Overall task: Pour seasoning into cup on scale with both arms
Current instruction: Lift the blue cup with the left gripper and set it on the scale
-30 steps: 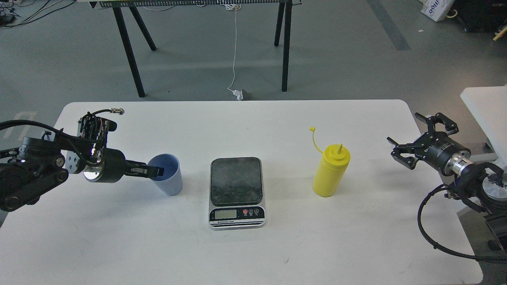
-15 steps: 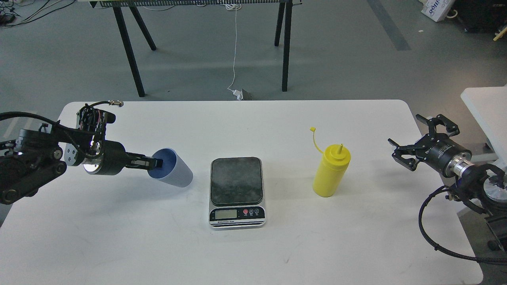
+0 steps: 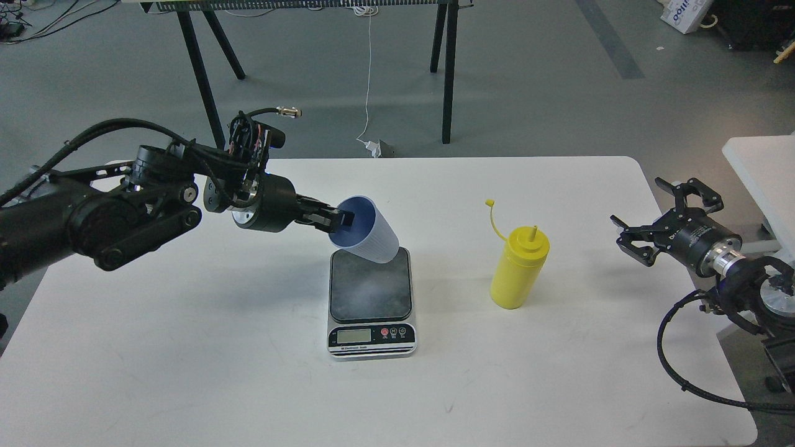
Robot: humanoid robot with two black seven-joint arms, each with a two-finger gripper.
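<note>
My left gripper (image 3: pixel 338 220) is shut on the rim of the light blue cup (image 3: pixel 371 233). It holds the cup tilted, mouth toward the left, in the air over the back edge of the silver scale (image 3: pixel 371 334) with its dark plate. The yellow seasoning bottle (image 3: pixel 519 268) stands upright right of the scale, nozzle open and its small cap hanging on a tether to the upper left. My right gripper (image 3: pixel 646 226) is open and empty at the table's right edge, well right of the bottle.
The white table (image 3: pixel 186 347) carries only these things. A second white surface (image 3: pixel 761 167) sits just past the right edge. Black trestle legs (image 3: pixel 205 81) and a white cable with a plug (image 3: pixel 372 146) lie on the floor behind the table.
My left gripper lifted the cup off the table and carried it right and up, from left of the scale to above its back edge. The cup tilted. The right arm barely moved.
</note>
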